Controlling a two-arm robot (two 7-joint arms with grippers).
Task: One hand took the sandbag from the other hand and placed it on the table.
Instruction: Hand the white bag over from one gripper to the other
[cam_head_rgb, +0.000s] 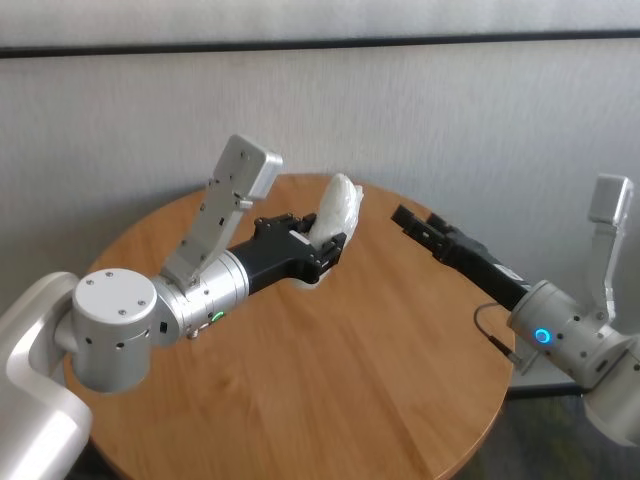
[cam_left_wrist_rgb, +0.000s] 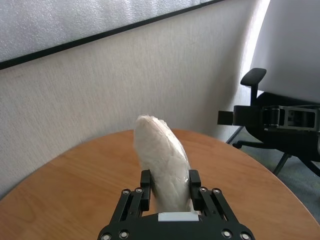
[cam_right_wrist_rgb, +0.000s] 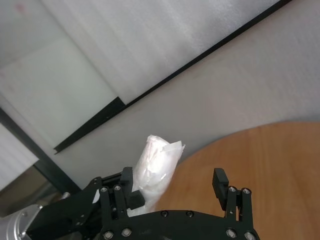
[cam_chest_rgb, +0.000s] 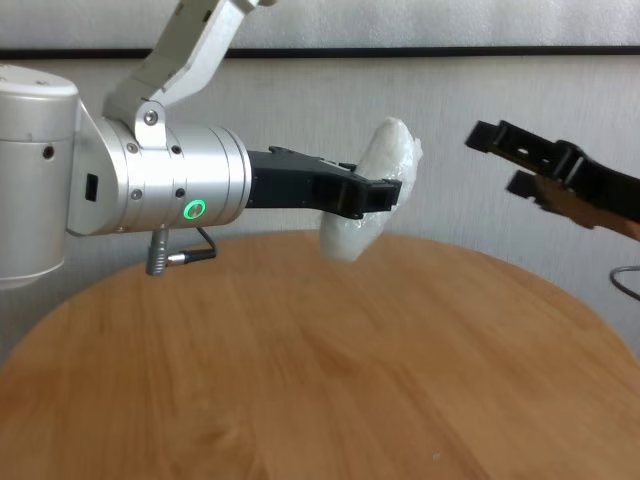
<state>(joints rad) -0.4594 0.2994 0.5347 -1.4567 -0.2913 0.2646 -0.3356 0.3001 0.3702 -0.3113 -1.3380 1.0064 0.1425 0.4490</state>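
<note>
My left gripper (cam_head_rgb: 325, 243), on the wrist with the green ring light, is shut on the white crinkled sandbag (cam_head_rgb: 338, 205). It holds the bag upright by its lower half, above the far part of the round wooden table (cam_head_rgb: 330, 380). The left wrist view shows the fingers (cam_left_wrist_rgb: 145, 187) clamped on both sides of the bag (cam_left_wrist_rgb: 162, 155). My right gripper (cam_head_rgb: 415, 222), on the wrist with the blue ring light, is open and empty. It points at the bag from the right, a short gap away (cam_chest_rgb: 498, 158). In the right wrist view its fingers (cam_right_wrist_rgb: 220, 179) frame the bag (cam_right_wrist_rgb: 155, 160).
A grey wall (cam_head_rgb: 120, 130) stands close behind the table's far edge. A black office chair (cam_left_wrist_rgb: 260, 80) is off to the right beyond the table. The near table top (cam_chest_rgb: 300, 360) lies below both arms.
</note>
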